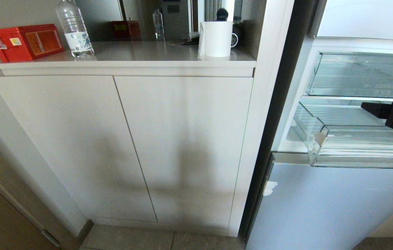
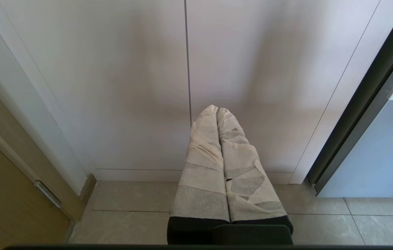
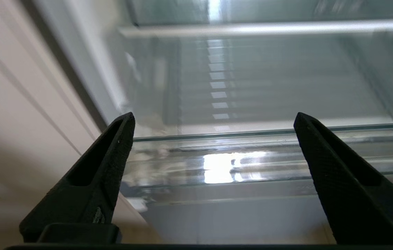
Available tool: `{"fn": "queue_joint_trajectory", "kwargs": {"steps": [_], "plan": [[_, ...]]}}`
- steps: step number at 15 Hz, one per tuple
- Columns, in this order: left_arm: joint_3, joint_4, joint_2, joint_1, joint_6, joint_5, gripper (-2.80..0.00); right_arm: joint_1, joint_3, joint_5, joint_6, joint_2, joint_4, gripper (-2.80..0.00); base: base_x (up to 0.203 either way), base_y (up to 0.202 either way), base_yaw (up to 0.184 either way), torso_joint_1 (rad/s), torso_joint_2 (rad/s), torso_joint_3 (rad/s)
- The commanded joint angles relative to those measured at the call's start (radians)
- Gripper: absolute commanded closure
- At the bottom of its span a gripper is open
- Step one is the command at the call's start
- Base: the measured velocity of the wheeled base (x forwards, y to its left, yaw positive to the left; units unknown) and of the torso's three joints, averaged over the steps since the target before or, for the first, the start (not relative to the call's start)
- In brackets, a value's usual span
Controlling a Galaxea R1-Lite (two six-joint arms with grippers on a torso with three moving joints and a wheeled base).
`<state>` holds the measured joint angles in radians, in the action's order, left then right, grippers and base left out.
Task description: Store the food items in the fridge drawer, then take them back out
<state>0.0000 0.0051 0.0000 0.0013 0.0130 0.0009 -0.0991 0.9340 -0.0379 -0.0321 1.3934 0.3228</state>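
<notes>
The fridge drawer (image 1: 356, 147) is a clear, shallow drawer with a ribbed floor, pulled out of the open fridge on the right. No food items are visible in it or in any view. My right gripper (image 1: 370, 107) hovers over the drawer, reaching in from the right edge. In the right wrist view its black fingers (image 3: 120, 146) stand wide apart with nothing between them; the right gripper (image 3: 213, 118) faces the drawer's stepped front lip (image 3: 251, 163). My left gripper (image 2: 217, 110), wrapped in pale tape, is shut and empty, low in front of the cabinet doors.
A second clear drawer with lettering (image 1: 366, 74) sits above the open one. The counter holds a red box (image 1: 24, 41), a water bottle (image 1: 75, 29) and a white cylinder (image 1: 216, 39). White cabinet doors (image 1: 130, 146) fill the middle; the lower fridge door (image 1: 328, 205) is closed.
</notes>
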Motion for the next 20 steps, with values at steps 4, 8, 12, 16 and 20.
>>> {"fn": "queue_joint_trajectory", "kwargs": {"steps": [4, 8, 12, 16, 20], "plan": [[0.000, 0.000, 0.002, 0.000, 0.001, -0.001, 0.00, -0.054, 0.430, -0.003, 0.018, 0.364, -0.362, -2.80, 0.000, 0.000, 0.000, 0.000, 0.00, 0.000], [0.000, -0.001, 0.002, 0.000, 0.001, 0.001, 0.00, -0.061, 0.659, -0.004, 0.027, 0.488, -0.591, -2.80, 0.000, 0.000, 0.000, 0.000, 0.00, 0.000], [0.000, 0.000, 0.002, 0.000, 0.001, 0.001, 0.00, -0.072, 0.829, -0.014, 0.081, 0.528, -0.921, -2.80, 0.000, 0.000, 0.000, 0.000, 0.00, 0.000], [0.000, -0.001, 0.002, 0.000, -0.001, 0.001, 0.00, -0.086, 0.806, -0.050, 0.094, 0.473, -1.073, -2.80, 0.000, 0.000, 0.000, 0.000, 0.00, 0.000], [0.000, -0.001, 0.002, 0.000, 0.001, 0.000, 0.00, -0.112, 0.672, -0.050, 0.116, 0.338, -1.084, -2.80, 0.000, 0.000, 0.000, 0.000, 0.00, 0.000]]}}
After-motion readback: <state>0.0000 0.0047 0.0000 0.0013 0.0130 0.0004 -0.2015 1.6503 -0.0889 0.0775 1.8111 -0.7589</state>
